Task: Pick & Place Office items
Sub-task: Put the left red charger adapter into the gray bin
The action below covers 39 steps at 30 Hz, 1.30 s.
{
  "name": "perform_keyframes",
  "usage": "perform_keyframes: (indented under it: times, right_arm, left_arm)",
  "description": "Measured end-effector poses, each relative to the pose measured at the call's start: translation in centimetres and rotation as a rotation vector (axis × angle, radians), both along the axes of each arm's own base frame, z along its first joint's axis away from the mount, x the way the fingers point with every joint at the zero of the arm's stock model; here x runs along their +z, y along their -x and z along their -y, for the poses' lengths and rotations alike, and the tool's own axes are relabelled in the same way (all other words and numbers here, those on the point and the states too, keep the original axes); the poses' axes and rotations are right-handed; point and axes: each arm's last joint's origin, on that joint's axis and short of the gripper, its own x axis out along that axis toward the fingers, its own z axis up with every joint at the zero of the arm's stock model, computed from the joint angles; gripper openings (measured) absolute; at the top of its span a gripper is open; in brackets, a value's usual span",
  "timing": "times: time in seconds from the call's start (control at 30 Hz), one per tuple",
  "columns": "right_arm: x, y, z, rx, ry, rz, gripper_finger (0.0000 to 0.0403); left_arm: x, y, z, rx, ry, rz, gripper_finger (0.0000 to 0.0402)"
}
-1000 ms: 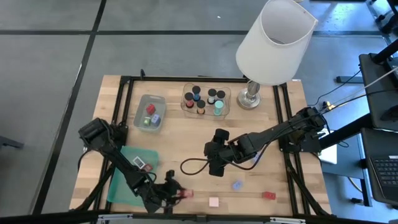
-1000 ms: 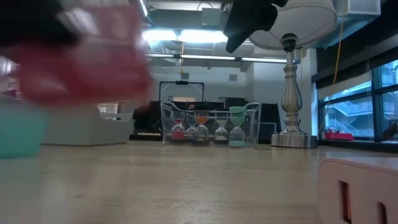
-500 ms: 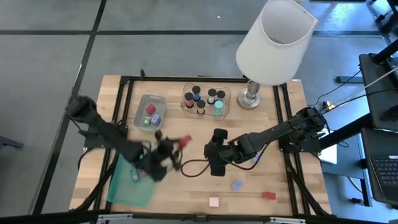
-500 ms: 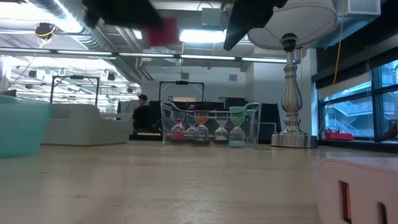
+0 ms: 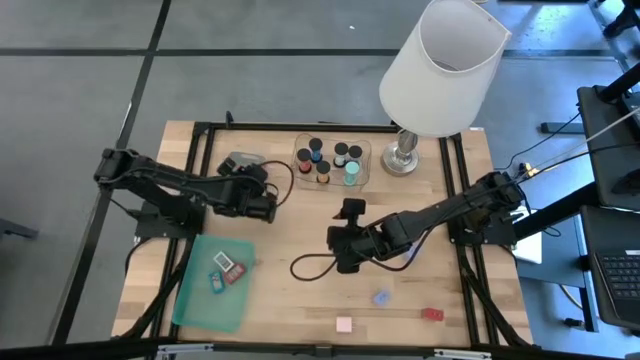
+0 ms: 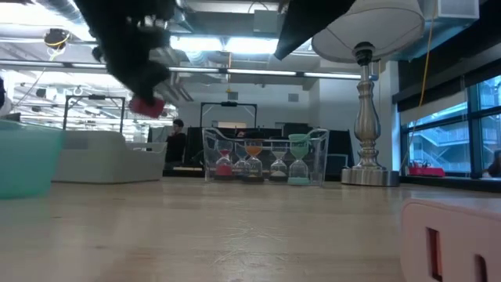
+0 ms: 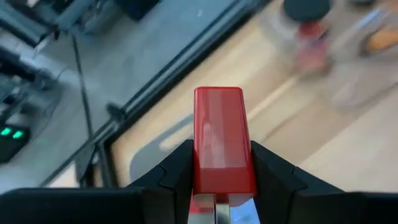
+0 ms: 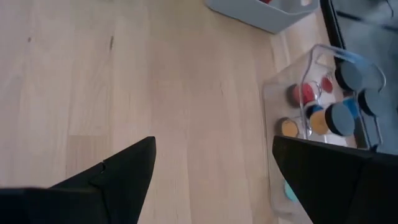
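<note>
High view: the left gripper point(image 5: 262, 203) hangs above the grey plastic bin point(image 5: 241, 166) of small red and blue pieces near the far-left part of the wooden table point(image 5: 300, 230). The right gripper point(image 5: 345, 240) hovers over the table's middle. A clear tray point(image 5: 331, 178) of sand timers with mostly dark tops point(image 5: 322, 170) stands at the far edge, just beside the base of the white-shaded lamp point(image 5: 440, 65). A green tray point(image 5: 215, 283) near the front-left corner carries three small pieces. A blue clip point(image 5: 381, 297), a pink block point(image 5: 344, 324) and a red block point(image 5: 432, 314) lie apart along the front edge.

Low view: the left gripper is raised off the table, a red rectangular clip point(image 6: 147, 106) at its tip.

Left wrist view: the fingers point(image 7: 177, 171) pinch the red clip point(image 7: 221, 140) from both sides.

Right wrist view: the right gripper's jaws are spread wide with bare wood between them; the sand timer tray point(image 8: 323, 99) is beyond.
</note>
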Motion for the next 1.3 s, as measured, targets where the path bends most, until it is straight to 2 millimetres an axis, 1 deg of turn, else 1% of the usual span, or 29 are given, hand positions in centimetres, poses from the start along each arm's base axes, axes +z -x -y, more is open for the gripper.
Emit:
perform_keyframes:
  times: [0.1, 0.23, 0.37, 0.5, 0.63, 0.93, 1.13, 1.3]
  right_arm:
    - [0.0, 0.0, 0.1, -0.041, -0.029, 0.016, 0.0326]
    - [0.0, 0.0, 0.0, -0.061, -0.054, 0.024, 0.0326]
    - [0.0, 0.0, 0.2, -0.066, -0.054, 0.024, 0.0326]
    - [0.0, -0.1, 0.4, -0.082, -0.062, 0.029, 0.0326]
    - [0.0, -0.2, 0.5, -0.106, -0.076, 0.038, 0.0326]
    - [0.0, -0.2, 0.5, -0.118, -0.086, 0.045, 0.0326]
    - [0.0, -0.2, 0.5, -0.118, -0.087, 0.047, 0.0326]
    - [0.0, -0.2, 0.5, -0.118, -0.087, 0.046, 0.0326]
  left_arm:
    - [-1.1, 1.0, -0.8, 0.015, 0.064, -0.056, 0.0120]
    - [-3.3, 2.5, -1.3, 0.030, 0.159, -0.094, 0.0120]
    - [-4.9, 3.7, -1.7, 0.012, 0.222, -0.074, 0.0120]
    - [-5.6, 4.3, -2.1, -0.018, 0.262, -0.010, 0.0120]
    - [-5.5, 4.8, -2.8, -0.021, 0.319, 0.041, 0.0120]
    - [-5.4, 5.2, -3.8, 0.001, 0.386, 0.054, 0.0126]
    - [-5.4, 5.2, -4.1, 0.009, 0.385, 0.052, 0.0141]
    - [-5.3, 5.2, -4.1, 0.034, 0.386, 0.078, 0.0161]
